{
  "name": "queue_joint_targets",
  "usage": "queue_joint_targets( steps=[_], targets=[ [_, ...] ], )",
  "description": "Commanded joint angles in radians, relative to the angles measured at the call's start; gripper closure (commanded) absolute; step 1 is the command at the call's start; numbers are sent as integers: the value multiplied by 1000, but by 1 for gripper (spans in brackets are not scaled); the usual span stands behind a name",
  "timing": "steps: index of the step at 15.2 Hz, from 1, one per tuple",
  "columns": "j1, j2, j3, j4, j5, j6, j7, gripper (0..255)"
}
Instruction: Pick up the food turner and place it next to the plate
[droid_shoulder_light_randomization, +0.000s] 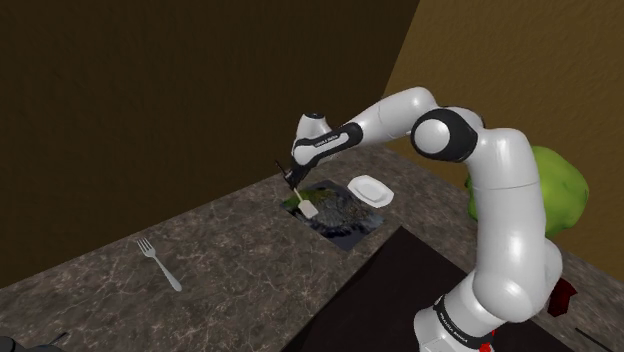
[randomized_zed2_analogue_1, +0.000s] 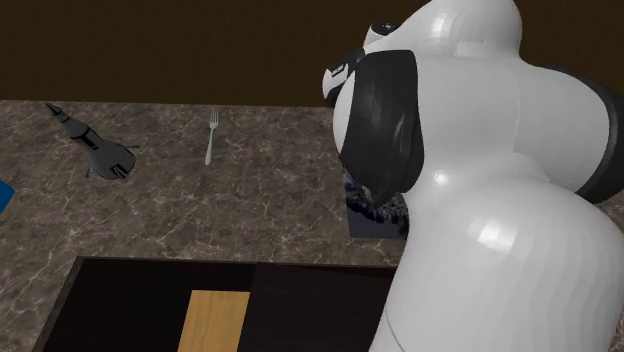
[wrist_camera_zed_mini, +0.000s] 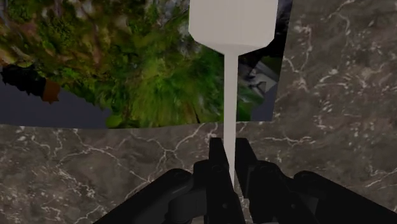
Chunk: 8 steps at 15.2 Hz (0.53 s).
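Wrist view: we see gripper (wrist_camera_zed_mini: 229, 156) clenched on white turner (wrist_camera_zed_mini: 229, 89) by its handle, blade free for carrying to the plate (droid_shoulder_light_randomization: 370, 189)

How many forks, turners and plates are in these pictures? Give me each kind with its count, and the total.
Fork: 1
Turner: 1, clasped in the end effector
Plate: 1
Total: 3

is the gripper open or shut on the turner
Shut on the turner: in the wrist view the gripper clasps its thin white handle.
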Motion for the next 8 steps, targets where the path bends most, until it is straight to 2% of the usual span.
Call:
queue_joint_targets(
  steps=[1,8],
  targets=[
    [-35,5,-1,19,5,-14,-43,255],
    [-153,66,-7,132,23,-67,-186,255]
  ],
)
